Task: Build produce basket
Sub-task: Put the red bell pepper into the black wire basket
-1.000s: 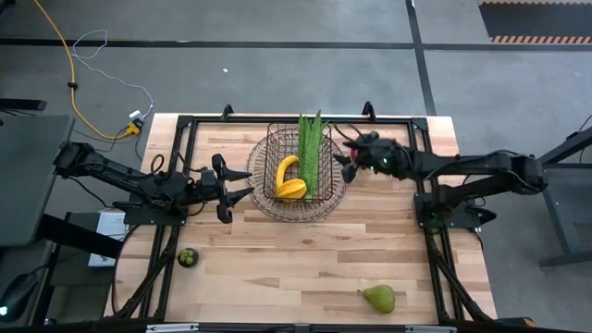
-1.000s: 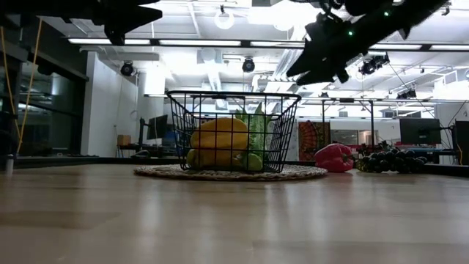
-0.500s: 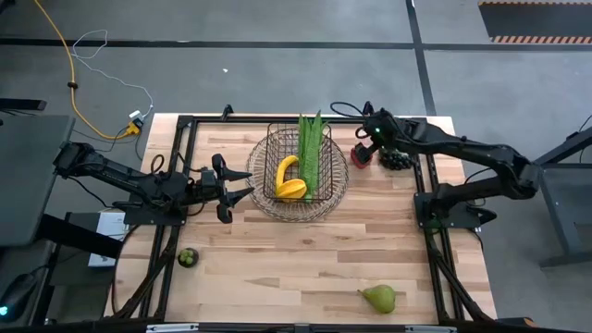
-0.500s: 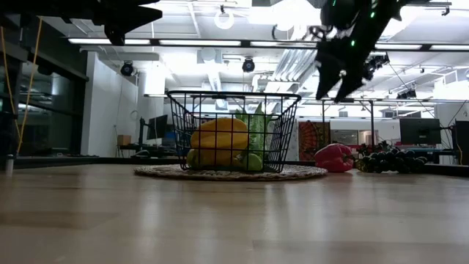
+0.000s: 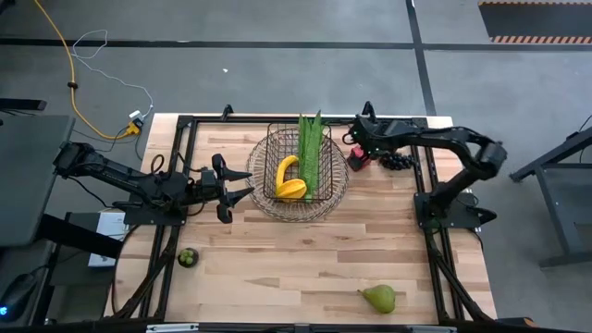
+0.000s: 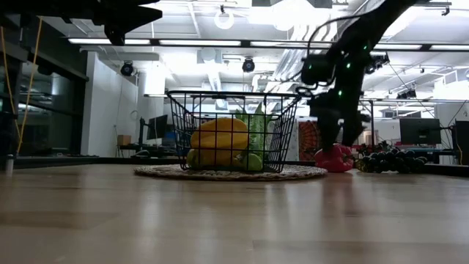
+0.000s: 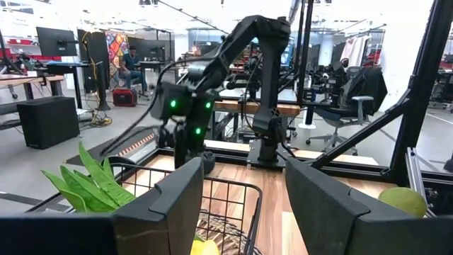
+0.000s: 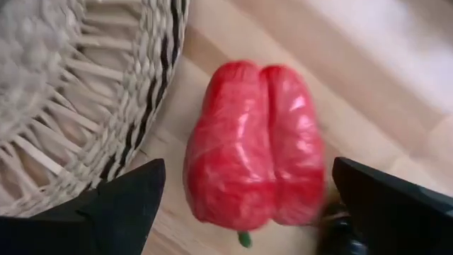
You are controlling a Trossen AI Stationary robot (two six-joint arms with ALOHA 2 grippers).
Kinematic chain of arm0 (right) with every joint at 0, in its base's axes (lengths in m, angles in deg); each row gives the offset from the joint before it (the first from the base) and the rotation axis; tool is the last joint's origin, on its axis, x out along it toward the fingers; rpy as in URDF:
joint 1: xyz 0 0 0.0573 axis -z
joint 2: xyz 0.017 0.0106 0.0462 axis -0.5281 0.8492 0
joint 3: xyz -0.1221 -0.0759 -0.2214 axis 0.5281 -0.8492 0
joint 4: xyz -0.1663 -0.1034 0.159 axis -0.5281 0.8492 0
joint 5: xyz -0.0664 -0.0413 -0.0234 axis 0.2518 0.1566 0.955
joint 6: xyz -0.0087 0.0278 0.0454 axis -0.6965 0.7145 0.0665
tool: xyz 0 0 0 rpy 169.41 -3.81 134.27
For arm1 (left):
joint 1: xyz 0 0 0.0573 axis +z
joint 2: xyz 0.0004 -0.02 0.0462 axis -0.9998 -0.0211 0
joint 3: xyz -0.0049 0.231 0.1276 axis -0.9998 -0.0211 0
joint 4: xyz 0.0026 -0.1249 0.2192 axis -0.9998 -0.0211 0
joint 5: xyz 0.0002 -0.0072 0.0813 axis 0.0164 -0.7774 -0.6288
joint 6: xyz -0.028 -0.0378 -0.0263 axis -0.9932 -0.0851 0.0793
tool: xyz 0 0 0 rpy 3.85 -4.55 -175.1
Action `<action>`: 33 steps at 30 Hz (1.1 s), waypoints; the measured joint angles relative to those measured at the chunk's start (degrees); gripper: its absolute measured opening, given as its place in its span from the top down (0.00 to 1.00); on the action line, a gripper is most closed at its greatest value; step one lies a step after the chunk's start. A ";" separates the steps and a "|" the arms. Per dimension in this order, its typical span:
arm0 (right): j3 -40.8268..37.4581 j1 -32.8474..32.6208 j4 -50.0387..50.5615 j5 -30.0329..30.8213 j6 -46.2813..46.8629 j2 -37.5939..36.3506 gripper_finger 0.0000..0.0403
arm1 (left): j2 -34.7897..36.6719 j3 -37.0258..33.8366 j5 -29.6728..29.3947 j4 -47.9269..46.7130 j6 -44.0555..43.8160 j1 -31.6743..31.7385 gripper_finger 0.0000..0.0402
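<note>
Our right gripper (image 5: 359,153) hangs just above the red pepper (image 8: 255,166), its fingers (image 8: 120,202) spread apart on either side of the fruit and not touching it. The pepper lies on the table (image 5: 305,250) just beside the woven mat (image 8: 78,92) under the basket (image 5: 298,166), with the dark grapes (image 5: 399,160) next to it. In the basket we see a banana (image 5: 283,171), a yellow-orange starfruit (image 5: 293,189) and the green leafy bunch (image 5: 310,153). Our left gripper (image 5: 242,184) waits beside the basket, fingers parted. The pear (image 5: 378,297) and the small green fruit (image 5: 188,256) lie well apart near the front edge. We can read no writing anywhere.
</note>
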 joint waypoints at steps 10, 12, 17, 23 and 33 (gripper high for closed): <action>-0.02 -0.02 -2.64 -0.24 1.04 5.54 0.01 | 0.00 0.02 -0.13 -0.01 0.00 0.00 0.53; -0.02 -0.02 -4.43 -0.24 1.00 5.54 0.01 | 0.00 0.02 -0.15 0.00 0.00 0.00 0.53; -0.02 -0.02 -5.28 -0.22 1.39 5.54 0.01 | 0.00 0.02 -0.15 -0.02 0.00 0.00 0.53; -0.02 -0.02 -4.68 -0.08 1.51 5.54 0.04 | 0.00 0.02 -0.15 -0.02 0.00 0.00 0.53; -0.02 -0.02 -4.68 2.04 0.02 5.49 0.30 | 0.00 0.02 -0.54 -0.02 0.02 0.02 0.53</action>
